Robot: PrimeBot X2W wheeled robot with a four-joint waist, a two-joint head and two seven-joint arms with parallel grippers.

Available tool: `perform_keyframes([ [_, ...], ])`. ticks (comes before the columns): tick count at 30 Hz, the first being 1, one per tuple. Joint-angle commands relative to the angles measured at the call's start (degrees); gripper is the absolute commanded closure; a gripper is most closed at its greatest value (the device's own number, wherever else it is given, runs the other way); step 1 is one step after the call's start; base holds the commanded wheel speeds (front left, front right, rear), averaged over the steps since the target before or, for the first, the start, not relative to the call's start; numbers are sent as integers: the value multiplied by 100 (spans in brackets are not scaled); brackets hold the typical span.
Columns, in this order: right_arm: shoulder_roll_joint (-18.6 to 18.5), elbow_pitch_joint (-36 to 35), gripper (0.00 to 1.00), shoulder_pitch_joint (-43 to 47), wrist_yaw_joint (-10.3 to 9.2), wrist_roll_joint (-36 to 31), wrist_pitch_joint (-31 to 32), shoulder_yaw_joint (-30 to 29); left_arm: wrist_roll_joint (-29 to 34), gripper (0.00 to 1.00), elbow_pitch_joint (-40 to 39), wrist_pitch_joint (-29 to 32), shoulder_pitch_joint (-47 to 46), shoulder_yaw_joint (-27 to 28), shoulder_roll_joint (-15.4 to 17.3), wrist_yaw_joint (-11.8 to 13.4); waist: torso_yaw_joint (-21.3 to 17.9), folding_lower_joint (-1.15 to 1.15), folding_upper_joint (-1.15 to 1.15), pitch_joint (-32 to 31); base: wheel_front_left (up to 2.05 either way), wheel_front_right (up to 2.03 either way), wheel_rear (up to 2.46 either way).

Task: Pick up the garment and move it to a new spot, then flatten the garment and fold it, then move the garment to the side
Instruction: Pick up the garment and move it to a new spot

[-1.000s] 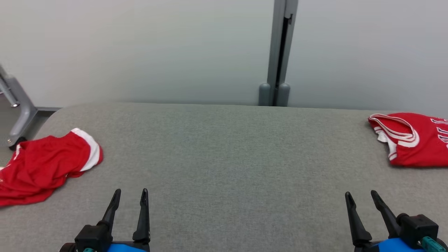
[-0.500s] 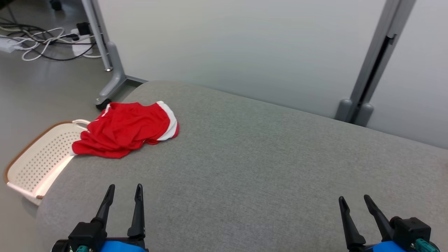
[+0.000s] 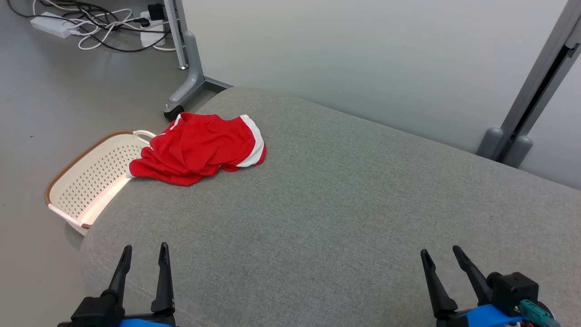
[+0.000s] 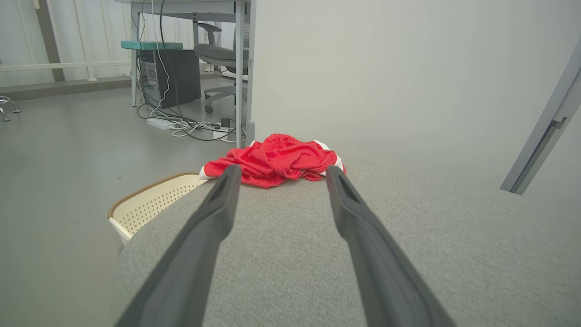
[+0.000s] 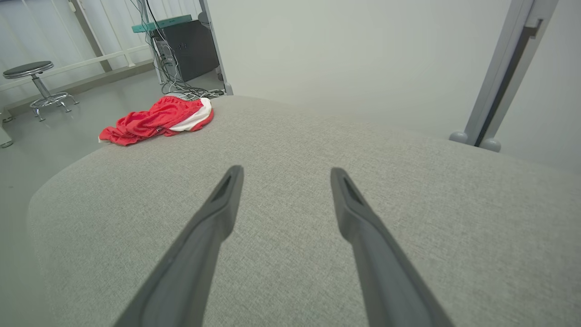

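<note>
Left gripper (image 3: 145, 246): jaws spread wide, nothing between them, fingers hovering over bare fabric at the near left of the table. Right gripper (image 3: 440, 250): same, jaws wide apart, empty, over the near right. Neither touches the garment (image 3: 199, 147). It's a pair of red shorts with white trim, crumpled in a heap at the far left corner of the table (image 3: 345, 204), well apart from both grippers; in the left wrist view it sits dead ahead between the two fingers. One corner of the cloth reaches past the table's left edge over the basket (image 3: 86, 181); can't tell if they touch. The table top is grey woven padding with rounded corners. The basket is cream, perforated, brown-rimmed, and stands on the floor (image 3: 54, 100) against the table's left side. Behind the table there's a pale partition (image 3: 363, 59) with a grey post (image 3: 535, 91) at the right. Far left on the floor are a castor leg (image 3: 188, 86) and a tangle of cables (image 3: 104, 27). The right wrist view also shows a stool (image 5: 38, 81).
</note>
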Motion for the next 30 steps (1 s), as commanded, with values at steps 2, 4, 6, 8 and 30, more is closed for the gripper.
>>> perform_keyframes([
  [2, -5, 32, 0, -58, 1, -11, -13, 30, -24, 0, -49, -23, 61, 65, 34, 39, 0, 0, 0, 2, 0, 0, 0],
  [4, -6, 50, 0, -63, 1, 4, -29, 47, -62, 0, -82, -27, 85, 92, 38, 58, 0, 0, 0, 3, 0, 0, 0],
  [6, -6, 61, 0, -50, 1, 13, -33, 50, -114, 0, -121, -24, 78, 155, 25, 83, 1, 0, 0, 5, 0, 0, 0],
  [8, -5, 82, 0, -38, 1, -6, -26, 42, -183, 0, -189, 43, 12, 235, 46, 131, 4, 0, 0, 8, 0, 0, 0],
  [30, -10, -722, 0, -508, 1, -453, 350, 220, -1573, 0, 611, 3189, -2953, 1546, 1390, 591, -1181, 0, 0, 1511, 0, 0, 0],
])
